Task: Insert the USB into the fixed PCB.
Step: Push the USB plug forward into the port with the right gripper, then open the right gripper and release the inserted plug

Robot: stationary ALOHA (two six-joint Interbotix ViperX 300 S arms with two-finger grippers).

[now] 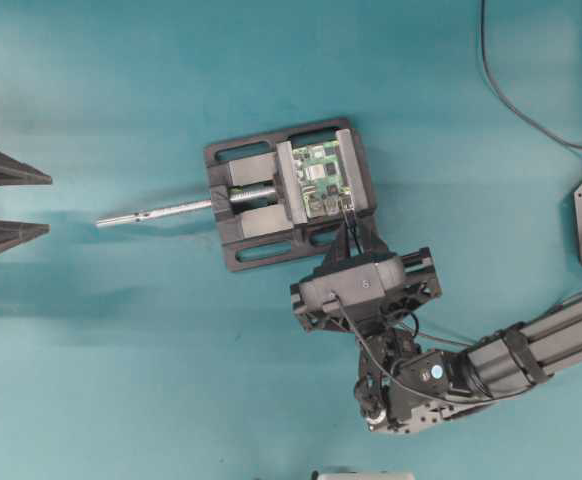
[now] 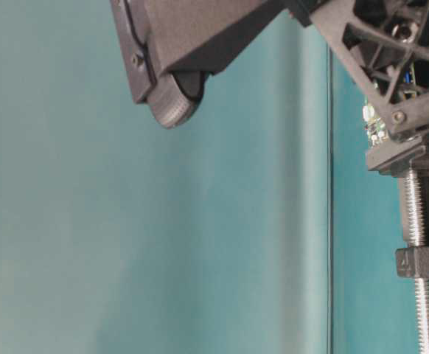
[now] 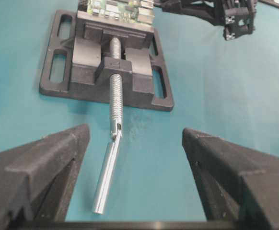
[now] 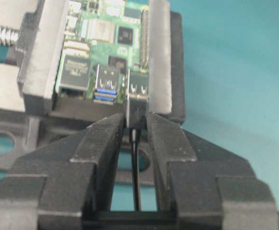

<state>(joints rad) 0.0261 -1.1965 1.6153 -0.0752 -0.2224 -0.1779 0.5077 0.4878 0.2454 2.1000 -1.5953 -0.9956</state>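
A green circuit board (image 1: 321, 178) sits clamped in a black vise (image 1: 289, 193) near the middle of a teal table (image 1: 121, 380). A steel screw rod (image 1: 156, 212) sticks out of the vise toward the left. The right gripper (image 1: 349, 222) points its tips at the board's lower edge, with a thin black cable (image 1: 349, 320) running back over its body. The left gripper (image 1: 11, 203) shows two dark fingers, spread apart, at the left edge.
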